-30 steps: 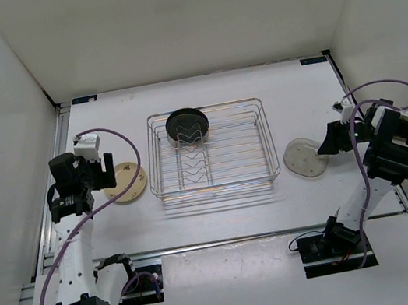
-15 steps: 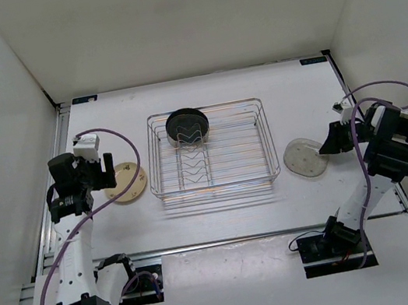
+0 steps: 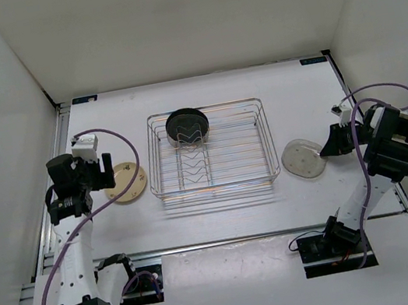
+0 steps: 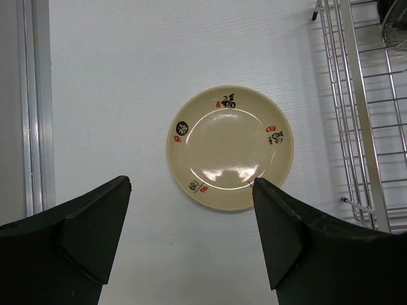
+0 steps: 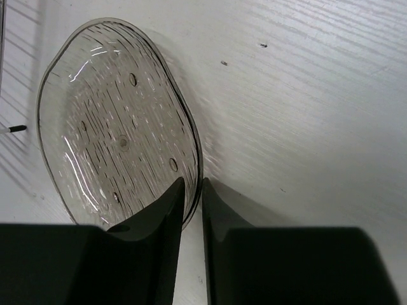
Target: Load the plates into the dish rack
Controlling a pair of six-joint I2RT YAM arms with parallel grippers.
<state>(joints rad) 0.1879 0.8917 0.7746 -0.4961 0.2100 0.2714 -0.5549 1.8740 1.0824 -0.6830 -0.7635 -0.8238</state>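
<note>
Two plates on the bench [image 3: 237,203], one racked.
My left claw [image 4: 192,184] hangs spread wide above the cream plate [image 4: 230,147], which lies flat just left of the dish rack [image 3: 267,167]. My right claw [image 5: 191,187] pinches the rim of the translucent plate [image 5: 114,121], right of the rack. The black plate [image 3: 185,122] stands at the rack's far end.

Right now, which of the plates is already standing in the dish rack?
The black plate, propped among the dividers at the dish rack's far end. The cream plate and the translucent plate are both outside it.
</note>
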